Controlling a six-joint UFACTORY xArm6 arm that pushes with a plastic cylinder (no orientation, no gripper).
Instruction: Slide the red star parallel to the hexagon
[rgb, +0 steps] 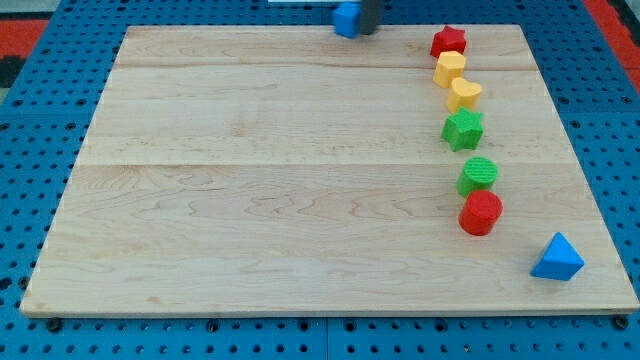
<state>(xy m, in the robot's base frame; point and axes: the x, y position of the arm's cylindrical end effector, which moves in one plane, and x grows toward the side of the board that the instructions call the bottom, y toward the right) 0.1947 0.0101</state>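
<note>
The camera view shows the red star (449, 41) lying flat on the wooden surface (280, 180) near the far right corner, at the view's top right. It is compact, with no clear long axis; one point faces the view's top, though the other points are too small to make out sharply.

Below it a column of blocks runs toward the view's bottom: a yellow block (450, 68) touching the star, a yellow heart-like block (464, 93), a green star (463, 129), a green round block (479, 174) and the red round block, which touches the green round one. A blue triangular block (557, 258) sits apart near the bottom right corner, and a blue block (346, 18) sits at the top edge.

Counted: two red, two yellow, two green, two blue, eight in all.

The rod (369, 14) is cut off by the view's top; only a dark stub shows just right of the blue block, touching or nearly so. My tip cannot be made out clearly, and no fingers exist on this rig, so I cannot tell any open or closed state.
</note>
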